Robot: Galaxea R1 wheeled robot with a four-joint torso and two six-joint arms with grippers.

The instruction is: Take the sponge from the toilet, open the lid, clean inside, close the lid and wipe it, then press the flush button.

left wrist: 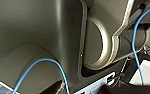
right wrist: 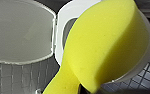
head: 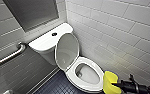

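Head view shows the white glossy ceramic toilet with its smooth white oval lid raised and leaning back toward the boxy tank. The oval bowl is open; inside it is pale ceramic with a small dark drain hole. The small round dark flush button sits on the flat tank cover. The black right gripper comes in from the lower right corner, tilted downward. It is clenched on the bright yellow oblong foam sponge, just beside the seat's front rim.
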